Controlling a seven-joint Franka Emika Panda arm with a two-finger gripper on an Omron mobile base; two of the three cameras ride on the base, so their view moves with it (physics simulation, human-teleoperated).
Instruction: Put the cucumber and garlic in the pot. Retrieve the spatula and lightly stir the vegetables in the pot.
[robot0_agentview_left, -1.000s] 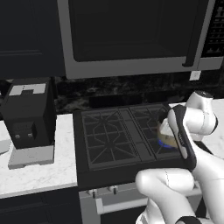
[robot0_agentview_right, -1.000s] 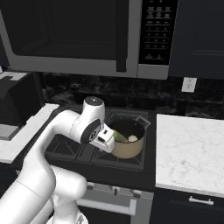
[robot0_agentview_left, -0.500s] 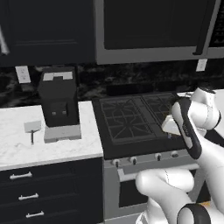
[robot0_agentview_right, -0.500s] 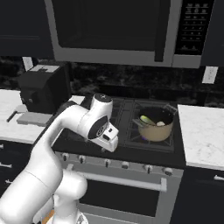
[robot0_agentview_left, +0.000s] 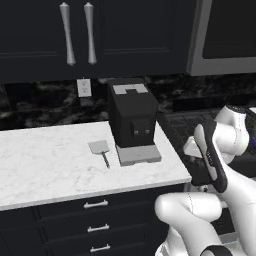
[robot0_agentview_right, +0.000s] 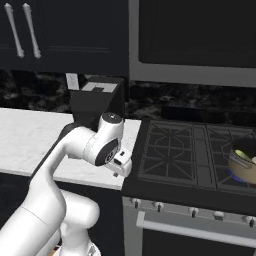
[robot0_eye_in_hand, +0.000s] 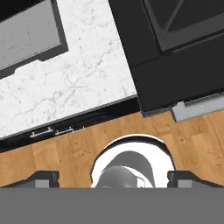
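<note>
A grey spatula (robot0_agentview_left: 102, 150) lies flat on the white marble counter (robot0_agentview_left: 45, 160), just left of the black coffee machine (robot0_agentview_left: 132, 122). The cream-tan pot (robot0_agentview_right: 244, 167) stands on the stove's right front burner, at the frame's right edge. The yellow-green cucumber (robot0_agentview_right: 243, 156) lies inside it, with a pale bit beside it that looks like the garlic (robot0_agentview_right: 253, 160). My gripper (robot0_agentview_right: 121, 164) hangs over the counter's front edge beside the stove, far left of the pot. In the hand view the gripper (robot0_eye_in_hand: 113, 178) is open and empty, its fingertips (robot0_eye_in_hand: 43, 177) wide apart above the wooden floor.
The black stove (robot0_agentview_right: 185, 150) adjoins the counter on the right. A microwave (robot0_agentview_right: 200, 40) hangs above it, and dark wall cabinets (robot0_agentview_left: 75, 35) hang over the counter. Drawers (robot0_agentview_left: 95, 205) sit below the counter. A wall outlet (robot0_agentview_left: 84, 87) is behind the spatula.
Both base views have shifted as the base drove left: stove and pot slid right, while the counter, coffee machine and spatula came to the middle. The gripper stayed open.
</note>
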